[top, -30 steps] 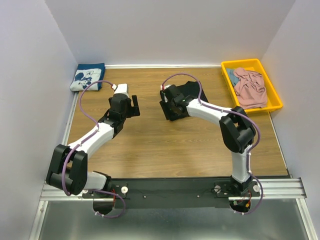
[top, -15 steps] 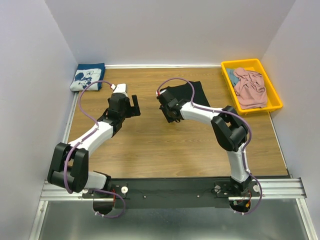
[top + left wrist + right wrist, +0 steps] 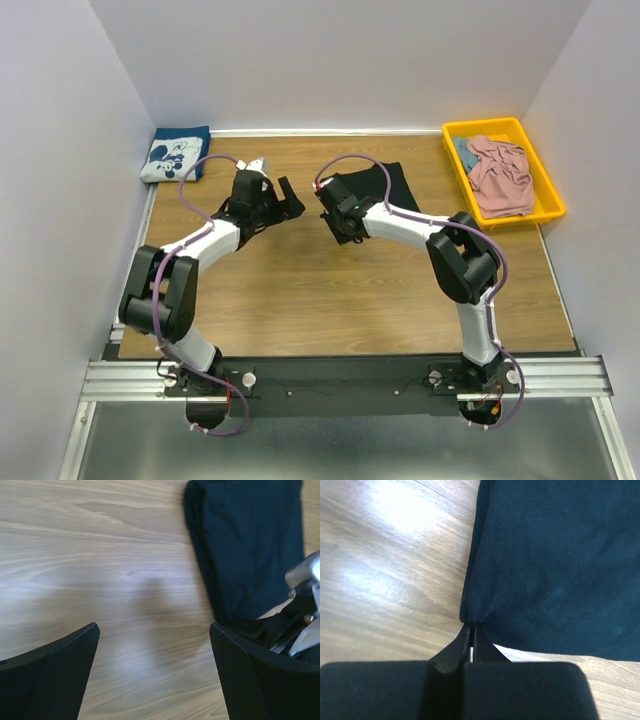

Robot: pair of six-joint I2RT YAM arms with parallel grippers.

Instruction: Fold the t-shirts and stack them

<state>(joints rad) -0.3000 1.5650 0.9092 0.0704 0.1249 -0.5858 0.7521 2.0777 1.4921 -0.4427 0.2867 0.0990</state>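
My right gripper has its fingers pressed together on the near-left corner of the black shirt. In the right wrist view the cloth bunches to a small point right at the tips, so I read it as pinched there. The shirt lies folded on the table, toward the far side and a little right of centre. Its left edge shows stacked layers in the left wrist view.

My left gripper is spread wide, its two fingers apart over bare wood just beside that left edge and not touching the cloth. From above, the two grippers face each other near the shirt's left side.

The navy shirt sits folded in the far-left corner, white print up, well apart from both arms. The pink shirt is crumpled in the yellow tray at the far right. There's a scrap of blue under it at the tray's left — another piece of cloth, possibly, but I can't tell from this height.
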